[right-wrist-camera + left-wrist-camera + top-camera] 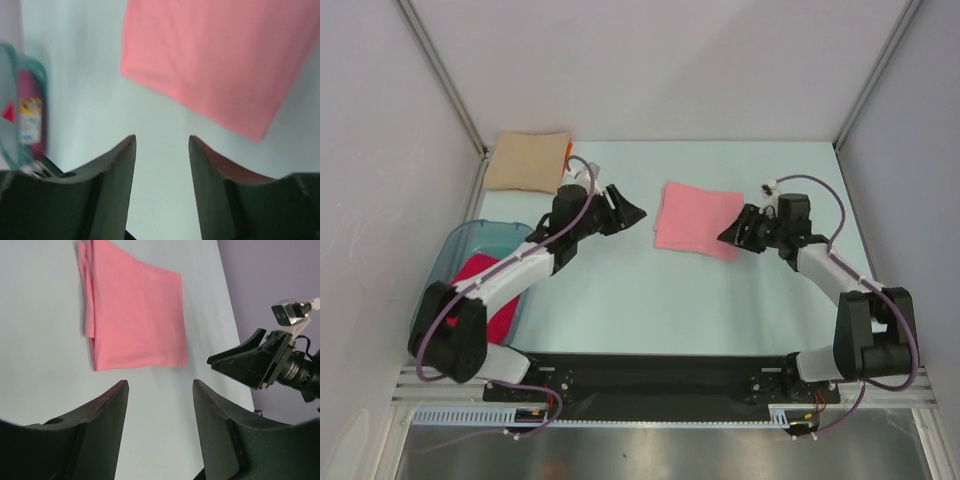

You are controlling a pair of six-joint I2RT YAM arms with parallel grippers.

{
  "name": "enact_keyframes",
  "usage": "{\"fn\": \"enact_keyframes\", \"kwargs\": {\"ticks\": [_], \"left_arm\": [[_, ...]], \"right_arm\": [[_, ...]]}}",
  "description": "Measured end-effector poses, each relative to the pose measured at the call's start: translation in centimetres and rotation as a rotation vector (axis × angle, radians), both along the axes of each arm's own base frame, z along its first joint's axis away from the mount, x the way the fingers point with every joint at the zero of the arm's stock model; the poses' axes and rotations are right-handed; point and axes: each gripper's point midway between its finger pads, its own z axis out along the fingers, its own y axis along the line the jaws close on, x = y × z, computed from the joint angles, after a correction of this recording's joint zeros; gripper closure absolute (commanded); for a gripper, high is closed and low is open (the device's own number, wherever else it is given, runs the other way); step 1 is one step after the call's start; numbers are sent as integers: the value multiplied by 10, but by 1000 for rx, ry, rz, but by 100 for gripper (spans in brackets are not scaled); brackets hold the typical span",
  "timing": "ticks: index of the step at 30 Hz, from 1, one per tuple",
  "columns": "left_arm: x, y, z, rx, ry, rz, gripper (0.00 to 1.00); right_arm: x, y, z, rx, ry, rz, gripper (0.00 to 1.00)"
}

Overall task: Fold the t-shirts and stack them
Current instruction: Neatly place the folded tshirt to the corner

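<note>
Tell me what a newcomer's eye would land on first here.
A folded salmon-pink t-shirt lies flat in the middle of the pale table. The left gripper and right gripper flank it, both open and holding nothing. A folded tan t-shirt sits in the far left corner, and a teal tub at the left edge holds a crimson-pink shirt.

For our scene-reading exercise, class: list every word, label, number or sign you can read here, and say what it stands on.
Nothing can be read in any view.
White-and-yellow label at the teal tub, right wrist view: too blurred to read.
Salmon-pink t-shirt: no print shows.
</note>
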Motion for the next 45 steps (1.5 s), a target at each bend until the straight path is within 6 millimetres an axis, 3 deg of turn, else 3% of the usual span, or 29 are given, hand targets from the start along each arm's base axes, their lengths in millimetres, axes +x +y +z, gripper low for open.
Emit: {"fn": "enact_keyframes", "kwargs": {"ticks": [5, 7, 11, 14, 17, 20, 25, 30, 36, 39, 45], "left_arm": [[-24, 33, 9, -1, 33, 122, 37], [-31, 47, 6, -2, 79, 174, 36], [-38, 77, 0, 14, 176, 296, 27], [-41, 99, -4, 50, 254, 397, 25], [-42, 123, -2, 65, 302, 487, 25], [-44, 148, -3, 66, 333, 564, 25], [-47, 177, -10, 72, 384, 643, 25], [-47, 181, -19, 76, 425, 640, 24], [-41, 171, -45, 108, 503, 565, 13], [-30, 161, -55, 101, 543, 517, 11], [14, 123, -70, 45, 599, 386, 9]], "right_arm": [[-19, 65, 20, -286, -196, 193, 39], [-30, 87, 19, -426, -292, 272, 30], [-45, 119, -4, -750, -460, 461, 25], [-48, 136, -40, -1027, -549, 622, 26], [-41, 140, -72, -1252, -592, 737, 30], [-14, 152, -69, -1431, -686, 723, 38], [13, 155, -74, -1627, -744, 729, 47], [34, 152, -78, -1704, -744, 746, 59], [56, 145, -89, -1698, -710, 797, 100], [59, 143, -89, -1675, -699, 798, 100], [63, 135, -74, -1551, -692, 809, 100]]}}
